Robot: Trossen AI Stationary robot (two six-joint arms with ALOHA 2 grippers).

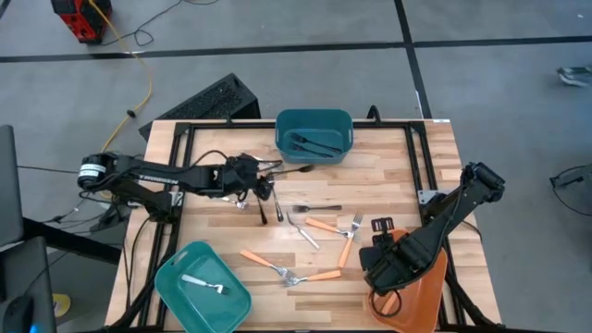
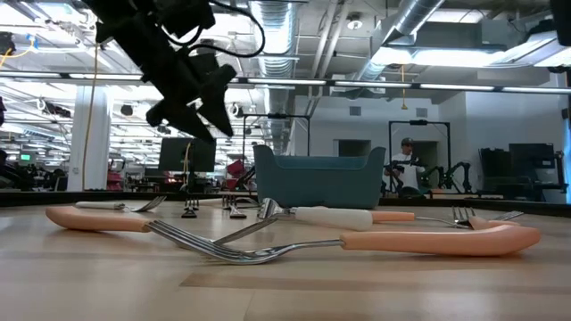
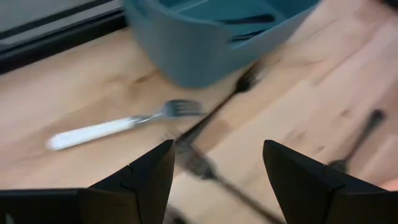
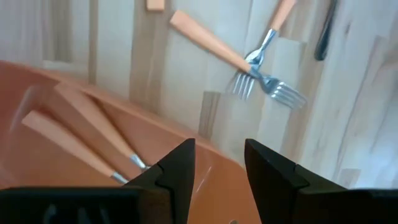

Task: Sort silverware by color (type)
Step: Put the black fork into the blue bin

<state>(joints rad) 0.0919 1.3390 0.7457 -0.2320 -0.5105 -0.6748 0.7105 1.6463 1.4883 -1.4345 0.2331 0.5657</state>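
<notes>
- your silverware lies mostly in the middle of the wooden table [image 1: 398, 157]: orange-handled forks [image 1: 326, 225] with silver heads, a white-handled fork [image 3: 118, 125] and thin dark forks [image 1: 277, 205] scattered loosely, some crossing.
- two dark pieces already sit in the dark teal bin [image 1: 314, 134] at the table's far edge; one white fork lies in the light teal bin [image 1: 202, 289] at the near left corner; orange-handled pieces lie in the orange bin [image 4: 74, 99] at the near right corner.
- your left gripper [image 1: 266, 181] reaches from the left side, held above the table just in front of the dark teal bin, over the dark forks; its fingers [image 3: 140, 180] stand spread apart with nothing between them.
- your right gripper [image 1: 381, 264] hangs over the orange bin's edge, pointing down; its fingers [image 4: 177, 165] are parted a little and hold nothing.
- the table stands on a grey floor [image 1: 277, 37] with cables; the low view looks into a large room with ceiling lights, ducts and a seated person [image 2: 406, 160] far behind.
</notes>
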